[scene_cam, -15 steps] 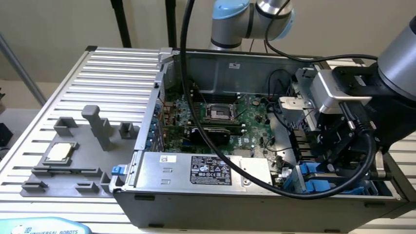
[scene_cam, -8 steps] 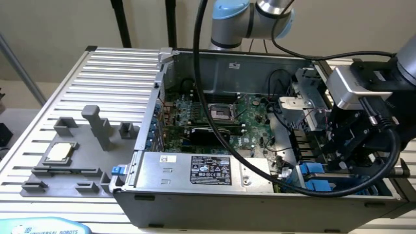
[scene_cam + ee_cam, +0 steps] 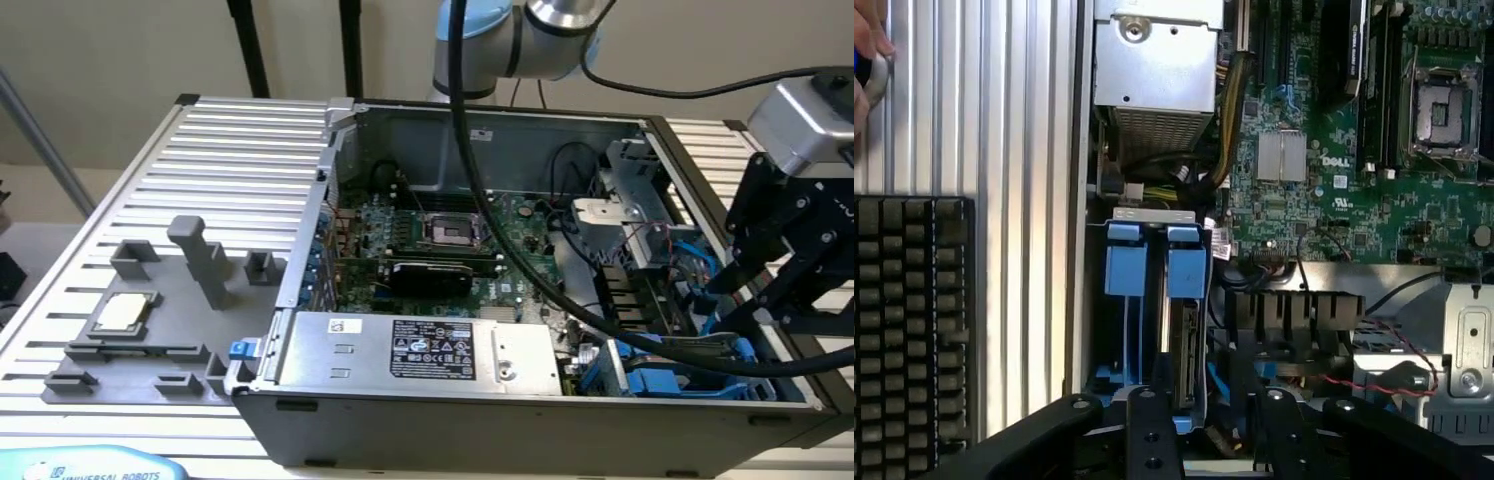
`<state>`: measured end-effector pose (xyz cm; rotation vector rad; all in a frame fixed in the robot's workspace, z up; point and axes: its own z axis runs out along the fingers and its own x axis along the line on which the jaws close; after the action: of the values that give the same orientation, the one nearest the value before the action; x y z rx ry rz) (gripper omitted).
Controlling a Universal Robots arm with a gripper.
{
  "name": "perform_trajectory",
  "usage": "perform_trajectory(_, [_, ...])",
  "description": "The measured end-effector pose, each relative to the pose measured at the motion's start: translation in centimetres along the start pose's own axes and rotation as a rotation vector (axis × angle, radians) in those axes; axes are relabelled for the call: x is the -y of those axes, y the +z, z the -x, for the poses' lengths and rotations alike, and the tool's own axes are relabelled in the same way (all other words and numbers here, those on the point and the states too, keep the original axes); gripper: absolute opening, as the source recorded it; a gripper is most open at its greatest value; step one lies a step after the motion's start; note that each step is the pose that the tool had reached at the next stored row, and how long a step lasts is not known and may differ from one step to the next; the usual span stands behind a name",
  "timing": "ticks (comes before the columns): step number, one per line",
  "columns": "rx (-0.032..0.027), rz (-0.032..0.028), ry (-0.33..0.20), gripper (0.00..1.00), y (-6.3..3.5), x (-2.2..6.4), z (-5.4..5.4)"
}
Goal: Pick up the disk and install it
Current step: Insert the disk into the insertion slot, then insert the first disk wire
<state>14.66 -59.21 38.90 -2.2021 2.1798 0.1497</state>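
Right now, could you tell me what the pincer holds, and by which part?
Cannot be told: the pincer sits at the blue-framed disk in the drive bay, but any hold is hidden.

Open case on slatted table: fixture to one side, drive bay to the other.

Computer case [image 3: 534, 420] sits on the table [image 3: 240, 130], with the arm [image 3: 534, 40] rising behind it. Fixture plate [image 3: 187, 320] lies on the table at the exterior view's left of the case, and the CPU chip [image 3: 120, 312] is on it. Inside the case, the power supply [image 3: 414, 350] runs along the near wall and the motherboard [image 3: 441, 250] lies behind it. Drive bay [image 3: 667, 380] sits in the near corner at the exterior view's right. Disk [image 3: 1184, 350] stands on edge in the bay, just beside a second carrier [image 3: 1126, 265]. Gripper [image 3: 1209, 445] hangs over the bay. Keyboard [image 3: 914, 330] lies on the table outside the case, on the bay's side.
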Motion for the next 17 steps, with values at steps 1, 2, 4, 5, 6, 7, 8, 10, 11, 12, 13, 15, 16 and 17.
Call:
perform_trajectory(1, [-0.0002, 0.0, 0.0, 0.36, -0.02, 0.25, 0.0])
perform_trajectory(2, [-0.0002, 0.0, 0.0, 0.36, -0.03, 0.48, 0.0])
perform_trajectory(4, [0.0001, 0.0002, 0.0, 0.36, 0.04, 0.94, 0.0])
perform_trajectory(5, [0.0, 0.0004, 0.0, 0.36, 0.12, 1.16, 0.1])
perform_trajectory(6, [-0.0006, 0.0004, -0.001, 0.36, 0.27, 1.34, 0.2])
perform_trajectory(7, [-0.0012, 0.0005, -0.001, 0.36, 0.45, 1.47, 0.2])
perform_trajectory(8, [-0.0016, 0.0005, -0.001, 0.36, 0.64, 1.58, 0.3])
perform_trajectory(10, [-0.0023, 0.0006, -0.002, 0.36, 1.02, 1.74, 0.6])
perform_trajectory(11, [-0.0028, 0.0006, -0.003, 0.36, 1.22, 1.81, 0.7])
perform_trajectory(12, [-0.0031, 0.0006, -0.003, 0.36, 1.41, 1.85, 0.8])
perform_trajectory(13, [-0.0034, 0.0007, -0.003, 0.36, 1.6, 1.87, 0.9])
perform_trajectory(15, [-0.0049, 0.0006, -0.003, 0.36, 1.99, 1.89, 1.2])
perform_trajectory(16, [-0.0064, 0.0008, -0.004, 0.36, 2.16, 1.9, 1.2])
perform_trajectory(17, [-0.0081, 0.0009, -0.005, 0.36, 2.33, 1.91, 1.3])
